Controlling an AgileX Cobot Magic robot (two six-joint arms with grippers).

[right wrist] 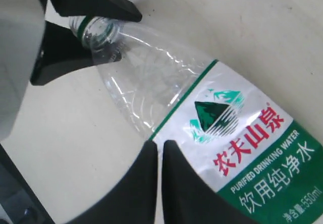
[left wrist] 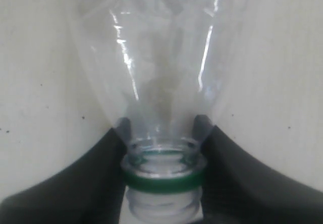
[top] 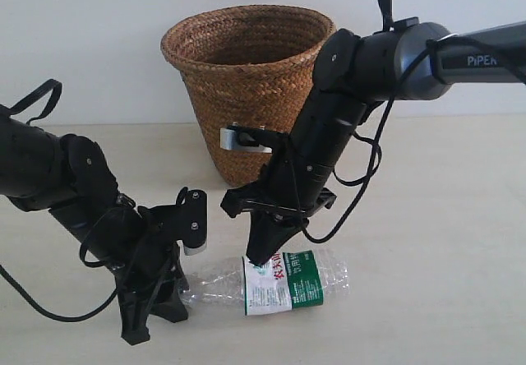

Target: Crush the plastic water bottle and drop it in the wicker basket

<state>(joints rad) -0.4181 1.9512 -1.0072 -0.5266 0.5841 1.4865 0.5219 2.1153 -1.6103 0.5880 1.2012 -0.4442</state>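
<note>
With the plastic water bottle point(top: 288, 281) lying on its side on the desk point(top: 444, 242) in front of the wicker basket point(top: 238, 110), its neck clamped by the left fingers point(left wrist: 65, 193) and the closed right fingers point(right wrist: 133, 188) still above the label's edge, the round body may roll out sideways uncrushed
</note>
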